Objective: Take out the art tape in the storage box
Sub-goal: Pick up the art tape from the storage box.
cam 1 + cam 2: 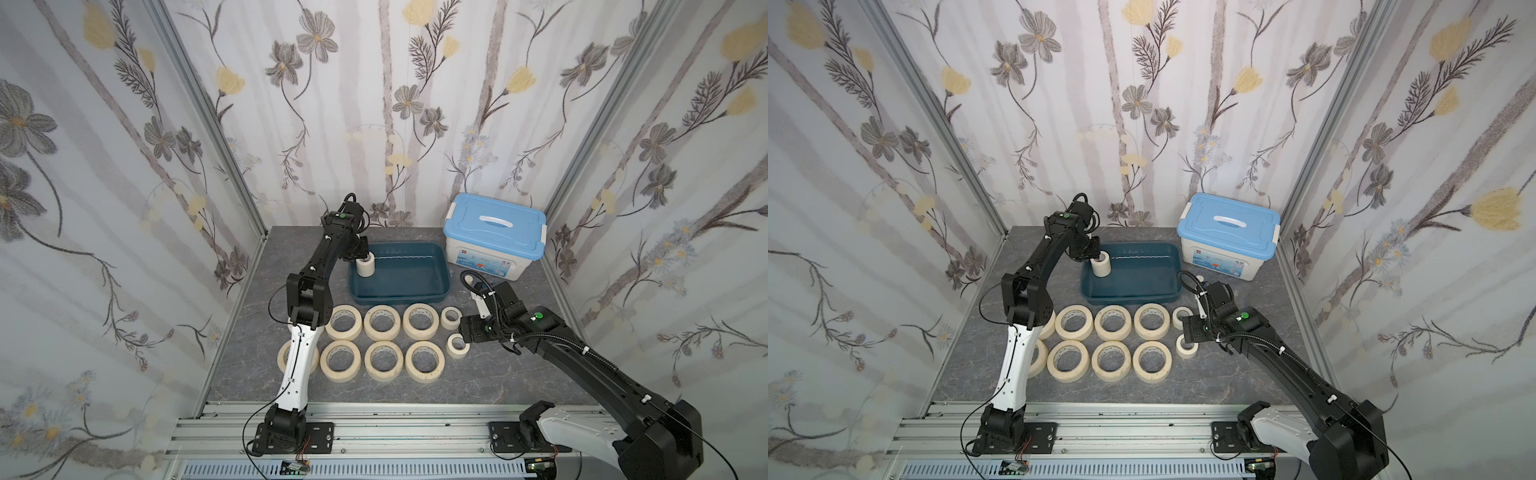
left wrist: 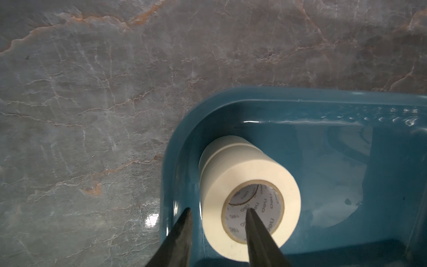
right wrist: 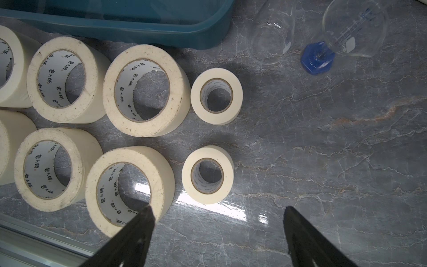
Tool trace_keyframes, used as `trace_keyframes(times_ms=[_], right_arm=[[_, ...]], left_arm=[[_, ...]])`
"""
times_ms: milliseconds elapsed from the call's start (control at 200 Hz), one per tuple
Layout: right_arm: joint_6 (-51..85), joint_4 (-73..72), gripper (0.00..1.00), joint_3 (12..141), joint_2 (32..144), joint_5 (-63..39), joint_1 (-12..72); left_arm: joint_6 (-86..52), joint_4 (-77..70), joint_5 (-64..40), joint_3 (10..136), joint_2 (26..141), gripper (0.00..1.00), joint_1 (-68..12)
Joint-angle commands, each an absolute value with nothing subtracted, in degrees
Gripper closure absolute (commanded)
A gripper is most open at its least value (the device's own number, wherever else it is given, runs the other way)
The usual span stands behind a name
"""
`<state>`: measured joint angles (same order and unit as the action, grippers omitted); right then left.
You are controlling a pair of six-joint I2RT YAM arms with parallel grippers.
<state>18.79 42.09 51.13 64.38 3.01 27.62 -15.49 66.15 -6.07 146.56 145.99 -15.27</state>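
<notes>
In both top views, going from left to right: the left arm reaches from the lower left up to the far-left corner of the storage box [image 1: 440, 286], a teal tray at the middle of the frame. Its left pincer [image 2: 218, 210] straddles the wall of the top roll in a stack of small rolls [image 1: 365, 264] standing in that corner: one finger in the core, one between roll and box wall, not clearly clamped yet. These appear to be the last art tape inside; the rest of the box looks empty. The stack seems to be two rolls, so a lift may take only the top one, or drag the lower one up and drop it. The outer finger is squeezed against the box wall and could catch the rim and tip the light tray. Below the box, two rows of large rolls [image 1: 421, 321] lie flat on the table [image 1: 498, 382], with two small rolls [image 1: 451, 318] to their right. At lower right, the right pincer [image 3: 218, 211] hangs open and empty above the table beside the nearer small roll; a careless sweep could knock it, or the clear glassware [image 3: 272, 34] near the box.
</notes>
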Motion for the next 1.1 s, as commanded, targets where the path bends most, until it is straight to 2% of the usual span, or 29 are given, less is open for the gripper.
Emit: trace_keyframes(times_ms=[0, 570, 889, 1099], right_arm=[[18.6, 42.2, 0.11, 51.2, 64.6, 2.9, 27.5], [19.1, 42.2, 0.11, 52.9, 64.3, 1.8, 26.9], [21.9, 41.5, 0.11, 58.2, 65.3, -2.1, 26.8], [25.9, 39.3, 0.11, 60.1, 66.4, -5.7, 26.9]], left_arm=[[-16.0, 66.2, -6.3, 147.0, 146.6, 0.65, -15.2], [-16.3, 66.7, -5.9, 147.0, 143.9, 0.91, -15.6], [-14.3, 68.4, -1.3, 146.1, 137.5, 0.95, -19.0], [-14.5, 66.1, -1.1, 139.1, 131.4, 0.98, -22.1]])
